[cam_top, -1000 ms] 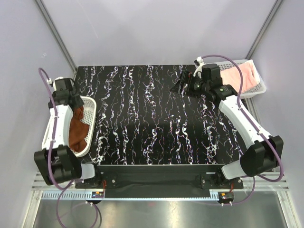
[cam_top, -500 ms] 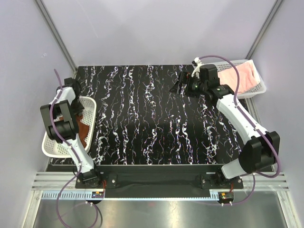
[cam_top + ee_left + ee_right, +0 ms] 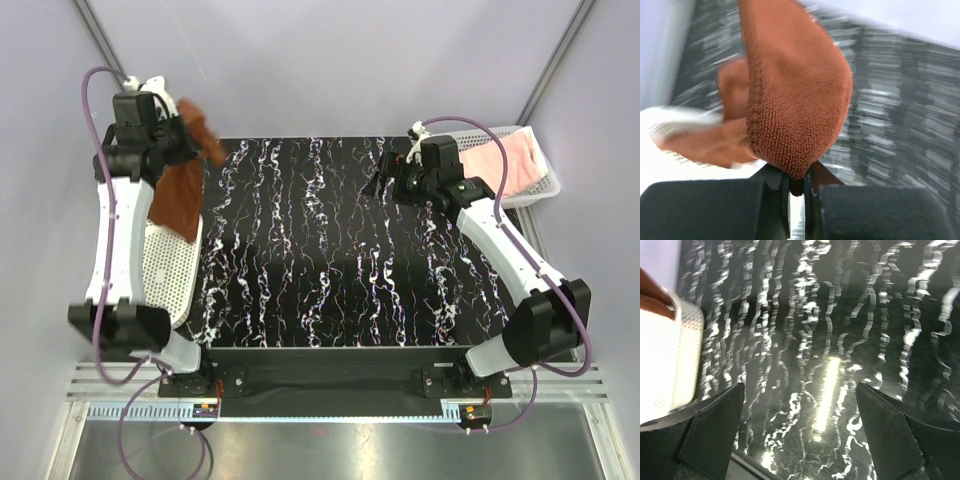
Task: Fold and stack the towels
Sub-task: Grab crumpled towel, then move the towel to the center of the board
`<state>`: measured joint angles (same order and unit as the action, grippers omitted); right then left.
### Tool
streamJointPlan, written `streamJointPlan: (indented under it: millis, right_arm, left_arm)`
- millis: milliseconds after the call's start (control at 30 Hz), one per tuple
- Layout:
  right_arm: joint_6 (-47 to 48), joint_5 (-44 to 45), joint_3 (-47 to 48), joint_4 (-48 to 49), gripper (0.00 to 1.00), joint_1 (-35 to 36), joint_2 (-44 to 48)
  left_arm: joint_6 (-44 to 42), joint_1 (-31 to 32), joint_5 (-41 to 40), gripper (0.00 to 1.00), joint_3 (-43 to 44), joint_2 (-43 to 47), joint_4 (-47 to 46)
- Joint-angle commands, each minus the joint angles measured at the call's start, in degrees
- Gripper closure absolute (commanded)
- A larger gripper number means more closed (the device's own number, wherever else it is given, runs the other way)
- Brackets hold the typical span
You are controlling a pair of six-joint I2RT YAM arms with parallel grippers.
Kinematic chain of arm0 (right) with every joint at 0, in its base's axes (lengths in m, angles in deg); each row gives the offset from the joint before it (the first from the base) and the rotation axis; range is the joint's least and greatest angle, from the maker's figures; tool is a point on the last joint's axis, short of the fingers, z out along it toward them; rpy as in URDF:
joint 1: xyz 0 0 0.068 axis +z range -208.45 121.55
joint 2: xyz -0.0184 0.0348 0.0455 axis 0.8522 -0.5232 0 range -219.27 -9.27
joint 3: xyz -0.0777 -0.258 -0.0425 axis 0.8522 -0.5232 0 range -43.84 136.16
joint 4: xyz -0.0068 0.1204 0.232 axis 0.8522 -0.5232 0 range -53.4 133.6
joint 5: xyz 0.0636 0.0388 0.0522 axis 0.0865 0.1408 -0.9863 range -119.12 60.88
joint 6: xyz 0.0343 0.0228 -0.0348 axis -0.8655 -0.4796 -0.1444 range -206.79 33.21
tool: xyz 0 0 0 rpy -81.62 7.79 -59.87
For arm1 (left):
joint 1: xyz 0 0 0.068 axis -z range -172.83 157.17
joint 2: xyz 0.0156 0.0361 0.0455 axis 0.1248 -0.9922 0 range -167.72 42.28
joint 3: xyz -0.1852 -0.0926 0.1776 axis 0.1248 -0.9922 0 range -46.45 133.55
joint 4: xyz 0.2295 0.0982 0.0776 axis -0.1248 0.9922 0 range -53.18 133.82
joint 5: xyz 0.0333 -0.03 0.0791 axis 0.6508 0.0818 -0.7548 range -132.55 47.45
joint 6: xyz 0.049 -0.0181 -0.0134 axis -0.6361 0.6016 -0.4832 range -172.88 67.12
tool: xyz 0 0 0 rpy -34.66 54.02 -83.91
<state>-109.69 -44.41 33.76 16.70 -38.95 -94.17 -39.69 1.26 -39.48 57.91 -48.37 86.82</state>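
So, nearest thing on the left is the basket (image 3: pixel 165 275), and it looks empty from above. The brown towel (image 3: pixel 180 195) hangs over its far end, up in the air, not on the table (image 3: pixel 320 290) yet. The left gripper (image 3: pixel 796 184) is clamped on it, jaws nearly together, with just a thin fold of the edge pinched between them. The rest is draped in a bunched lump.

That's my worry. With such a small bite, a quick swing could pull the cloth out, and the wrist view is blurry enough that I'd guess it's moving fast. The low corner could also catch the basket rim and drag it along. And a bunched towel will probably land crumpled rather than flat.

Farther back on the right, the right gripper (image 3: pixel 799 405) is spread wide over bare table, holding nothing. The pink towel (image 3: pixel 505 160) sits in the far right basket (image 3: pixel 535 193). I can't spot the white one.
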Motion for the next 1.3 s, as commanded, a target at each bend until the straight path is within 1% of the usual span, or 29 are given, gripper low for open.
streamJointPlan:
  millis: [0, 33, 100, 133, 167, 200, 233, 267, 300, 367, 400, 500, 533, 567, 600, 667, 700, 767, 833, 900, 933, 967, 1000, 1033, 1067, 1100, 1167, 1200, 1267]
  right_arm:
    - [1.0, 7.71, 3.34, -4.47, 0.0, -0.08, 2.99]
    - [1.71, 9.04, 3.87, -5.53, 0.0, 0.0, 3.34]
    - [3.64, 11.85, 3.96, -7.64, 0.0, 0.0, 3.87]
    - [4.08, 12.47, 4.13, -8.34, 0.0, -0.08, 4.48]
    - [4.87, 13.26, 4.22, -9.57, 0.0, 0.0, 4.57]
    - [5.05, 13.53, 4.31, -10.1, 0.0, 0.0, 4.75]
    - [5.23, 13.88, 4.05, -10.63, 0.0, 0.0, 5.18]
    - [5.23, 14.49, 3.61, -11.24, 0.0, 0.0, 5.36]
    - [5.06, 14.58, 2.56, -11.51, 0.0, 0.0, 5.54]
    - [4.62, 14.94, 1.07, -12.3, 0.0, 0.0, 5.97]
    - [4.27, 14.94, -0.51, -12.39, 0.0, -0.08, 5.98]
    - [3.56, 15.38, -2.54, -11.61, 0.0, 0.0, 5.02]
    - [3.73, 11.98, -2.81, -10.73, 0.0, 0.0, 3.71]
    - [4.0, 10.04, -2.98, -8.11, 0.02, 0.0, 2.74]
    - [3.91, 8.1, -2.55, -6.87, 0.04, 0.0, 1.59]
    - [2.52, 4.06, -1.32, -2.93, 0.08, 0.09, -3.06]
    - [1.9, 3.34, 0.43, -1.51, 0.12, 0.09, -7.08]
    - [1.89, 1.32, 3.5, 1.83, 0.19, 0.18, -11.66]
    - [2.41, 0.27, 9.82, 2.9, 0.3, 0.53, -18.35]
    - [2.59, -1.49, 16.57, 3.86, 0.38, 0.71, -22.83]
    - [2.77, -2.11, 18.88, 4.3, 0.42, 0.79, -27.11]
    - [2.59, -1.68, 21.08, 5.44, 0.43, 0.88, -29.25]
    - [2.24, -1.15, 25.01, 5.88, 0.45, 0.97, -31.44]
    - [1.63, 1.38, 27.4, 5.45, 0.5, 1.32, -36.08]
    - [0.84, 1.92, 30.04, 4.93, 0.52, 1.41, -38.64]
    - [0.66, 1.76, 35.63, 4.23, 0.53, 1.58, -43.8]
    - [-0.21, -0.87, 41.46, 1.95, 0.55, 1.67, -48.67]
    - [-0.57, -1.49, 46.36, 1.59, 0.55, 1.76, -52.52]
    - [-1.8, -2.81, 50.26, 1.41, 0.57, 2.02, -55.88]
  left_arm:
    - [2.36, 5.55, 21.13, 1.0, -1.68, 7.93, -3.31]
    - [3.06, 7.13, 23.1, 1.0, -4.22, 9.25, -6.37]
    - [5.87, 12.14, 27.66, 1.0, -13.0, 13.03, -10.25]
    - [7.27, 13.72, 29.17, 1.0, -16.87, 14.18, -15.93]
    - [10.77, 16.69, 30.23, 1.0, -25.78, 15.49, -19.12]
    - [12.8, 18.29, 30.76, 0.99, -30.22, 17.25, -22.37]
    - [14.39, 19.96, 31.2, 0.97, -34.44, 17.78, -28.58]
    - [16.67, 23.02, 31.12, 0.96, -42.14, 17.79, -30.81]
    - [17.39, 24.62, 30.07, 0.93, -45.0, 16.83, -33.1]
    - [17.31, 28.48, 29.28, 0.91, -49.84, 15.07, -33.74]
    - [16.79, 29.72, 29.71, 0.89, -53.43, 14.2, -34.09]
    - [16.69, 33.06, 28.32, 0.71, -58.1, 12.6, -33.74]
    - [16.95, 33.59, 27.7, 0.57, -58.73, 13.65, -33.65]
    - [17.13, 33.77, 26.82, 0.52, -59.26, 14.53, -33.48]
    - [17.57, 33.69, 22.03, 0.51, -59.36, 15.41, -31.91]
    - [17.13, 33.08, 16.73, 0.51, -58.13, 17.61, -31.28]
    - [17.13, 32.29, 13.66, 0.51, -56.99, 17.35, -29.71]
    - [16.08, 28.25, 12.14, 0.51, -50.94, 14.56, -26.64]
    - [13.98, 24.13, 9.94, 0.45, -44.8, 12.0, -21.19]
    - [12.57, 21.48, 10.72, 0.4, -43.1, 9.97, -21.6]
    - [12.56, 18.51, 11.42, 0.4, -42.31, 9.19, -21.7]
    - [12.21, 17.18, 12.65, 0.4, -40.65, 8.31, -22.13]
    - [11.51, 16.21, 11.62, 0.4, -39.59, 6.21, -21.79]
    - [9.68, 14.89, 8.65, 0.4, -37.84, 4.88, -20.48]
    - [8.62, 14.62, 0.96, 0.4, -35.04, 3.48, -19.42]
    - [8.0, 14.27, -1.99, 0.42, -33.27, 0.24, -17.15]
    - [7.29, 12.77, -6.83, 0.43, -31.06, -2.32, -15.38]
    - [7.11, 12.33, -9.11, 0.43, -30.19, -3.12, -15.19]
    - [6.59, 11.1, -11.14, 0.43, -29.65, -5.23, -15.28]
